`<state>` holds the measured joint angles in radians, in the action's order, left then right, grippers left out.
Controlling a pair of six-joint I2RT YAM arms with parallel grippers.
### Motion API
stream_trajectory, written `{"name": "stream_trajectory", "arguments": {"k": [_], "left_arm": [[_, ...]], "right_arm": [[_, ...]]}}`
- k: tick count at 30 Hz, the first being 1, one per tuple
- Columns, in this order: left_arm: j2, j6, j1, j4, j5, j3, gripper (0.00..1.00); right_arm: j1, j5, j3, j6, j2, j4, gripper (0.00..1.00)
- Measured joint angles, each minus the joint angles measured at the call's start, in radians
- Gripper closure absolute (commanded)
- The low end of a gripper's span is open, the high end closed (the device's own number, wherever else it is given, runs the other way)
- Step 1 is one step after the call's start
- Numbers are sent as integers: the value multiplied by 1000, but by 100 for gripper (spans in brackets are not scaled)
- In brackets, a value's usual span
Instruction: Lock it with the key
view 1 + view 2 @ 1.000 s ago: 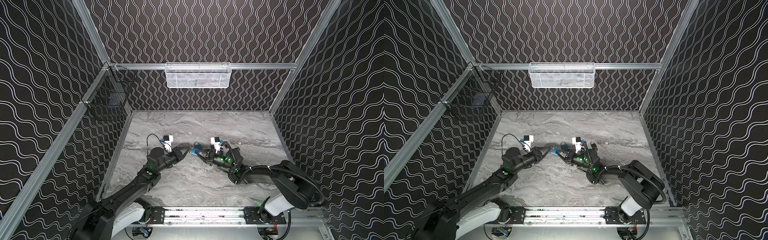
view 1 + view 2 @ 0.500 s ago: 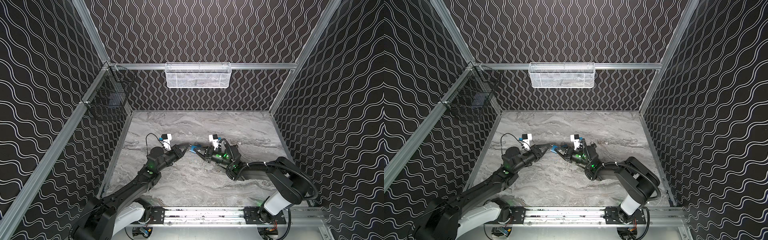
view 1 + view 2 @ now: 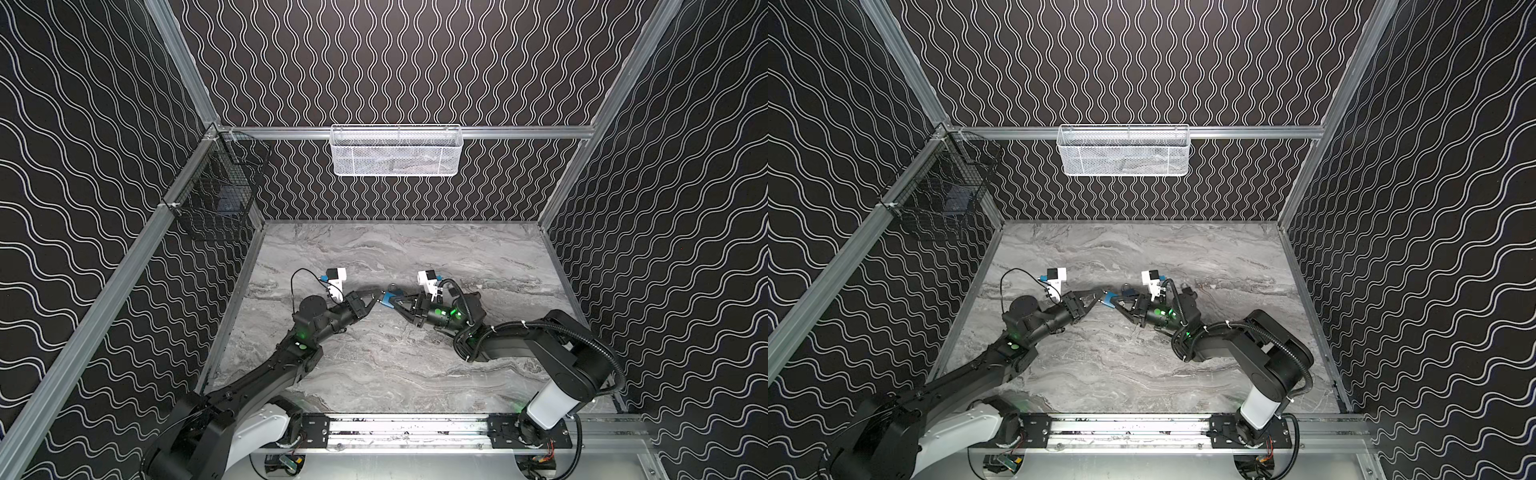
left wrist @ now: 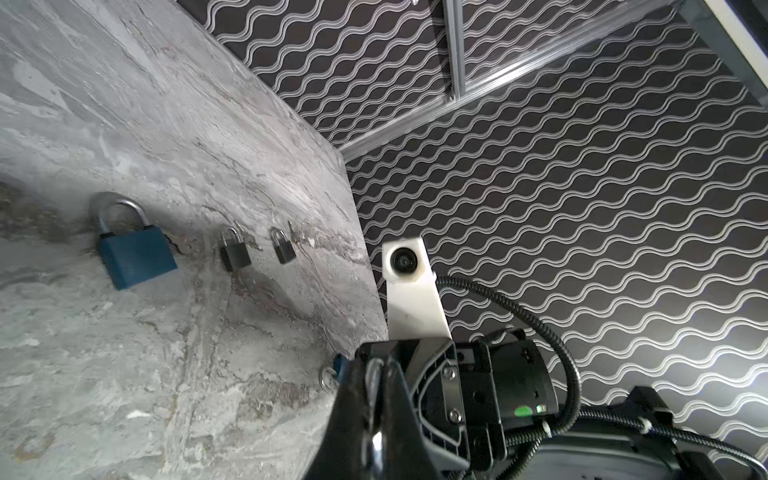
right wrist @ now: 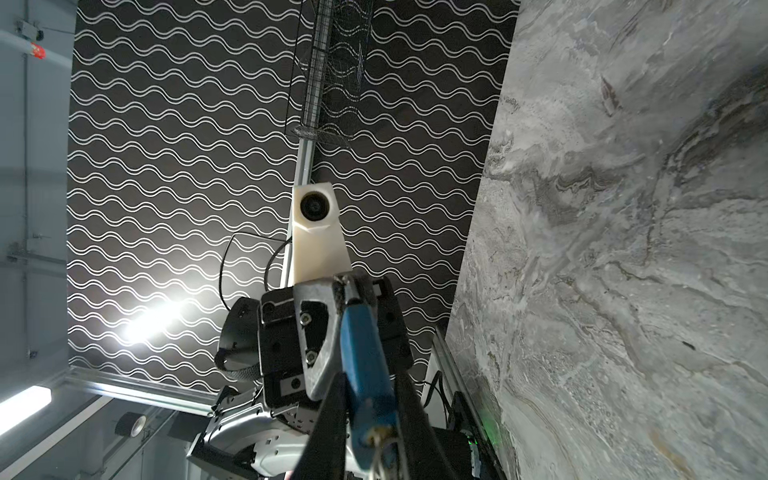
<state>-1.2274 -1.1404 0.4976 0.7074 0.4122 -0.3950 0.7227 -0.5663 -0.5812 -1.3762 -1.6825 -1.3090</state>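
Because both of my arms meet on one blue padlock, held clear of the table [image 3: 374, 374] as far as I can tell, the coming move turns on how it sits between them. My left gripper [image 3: 375, 300] is pinched tight at the padlock's shackle end. My right gripper [image 3: 397, 303] is closed narrowly around its blue body, so the padlock's length runs side to side, from one gripper to the other.

Just beyond that meeting point another blue padlock [image 4: 133, 257] lies flat on the table. Its long axis runs away from me, shackle toward the back wall and bottom end (where I expect the keyhole) facing my grippers. I judge that the held padlock lies crosswise to that one; my right gripper looks slightly the nearer.

Counting outward, I have one blue padlock in hand and another on the table. Next come two small dark padlocks [image 4: 235, 253] toward the right wall, each seemingly with a small key [image 4: 249, 241] beside it. Farthest are one white basket [image 3: 397, 151] on the back rail and one black basket [image 3: 216, 195] on the left wall.
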Motion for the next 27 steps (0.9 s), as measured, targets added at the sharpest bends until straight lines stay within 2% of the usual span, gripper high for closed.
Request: {"name": "stream_trajectory", "arguments": {"k": [12,14,16,18,20,24,27], "left_arm": [[-61,14,0,36,-67,-26,100],[-61,16,0,10,-68,-33,100],[-63,17,0,-10,-67,-41,100],[-69,17,0,-14,-52,-47,100],[-83,23,-8,-18,-10,-55,100],[-131,17,-34,-16,150,-58,100],[-166,8,-53,15,198,-54,100]], "right_arm": [[-13,-13,-106,68,3,180,100],[-13,-9,-106,71,5,195,94],[-16,-7,-104,74,16,217,83],[-18,-4,-91,78,33,230,76],[-19,-3,-78,87,49,261,66],[-18,-25,-48,114,82,309,61],[-31,8,-16,133,110,340,51]]}}
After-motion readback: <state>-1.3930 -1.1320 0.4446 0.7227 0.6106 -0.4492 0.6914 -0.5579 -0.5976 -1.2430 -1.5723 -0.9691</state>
